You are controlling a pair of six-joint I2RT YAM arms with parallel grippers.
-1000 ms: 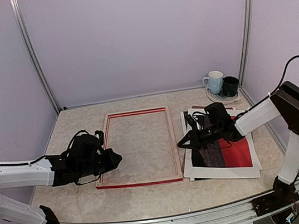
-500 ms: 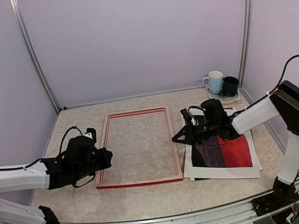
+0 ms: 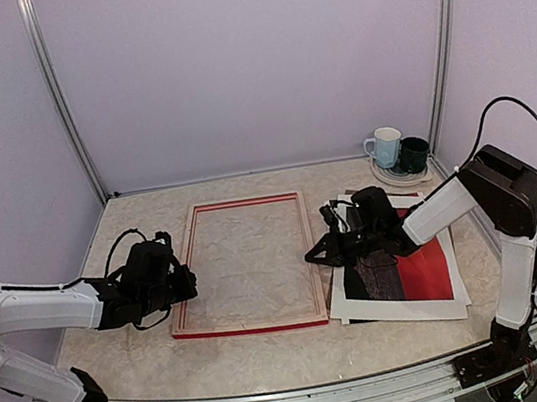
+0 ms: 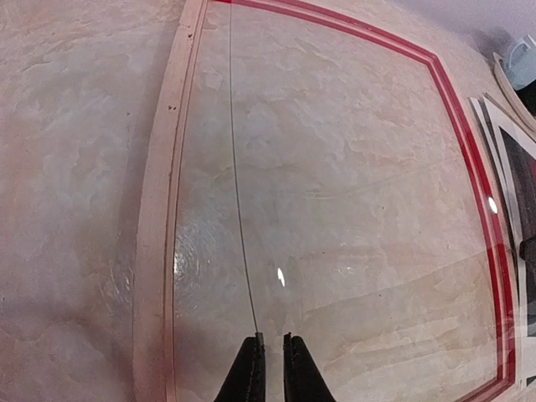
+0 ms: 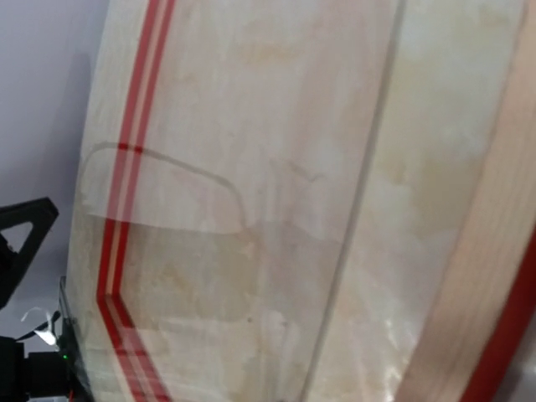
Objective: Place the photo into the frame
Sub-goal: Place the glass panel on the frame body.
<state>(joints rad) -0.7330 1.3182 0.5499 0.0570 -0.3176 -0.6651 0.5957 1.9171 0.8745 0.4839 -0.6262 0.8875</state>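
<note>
Closure is shown on left pincer (image 4: 270,356) and right pincer (image 3: 312,254), nothing visibly gripped. They are set at opposite rails of the frame (image 3: 241,204), probably to seat its clear pane (image 4: 352,218) before the photo (image 3: 429,276) is fetched.

A thin rectangular frame (image 3: 252,328), red-edged with pale wood on its inner edges, lies flat and empty at the centre of the marbled table (image 3: 152,365). Just to its right, the photo (image 3: 423,274) rests face up, its red sky and dark water inside a white border.
</note>
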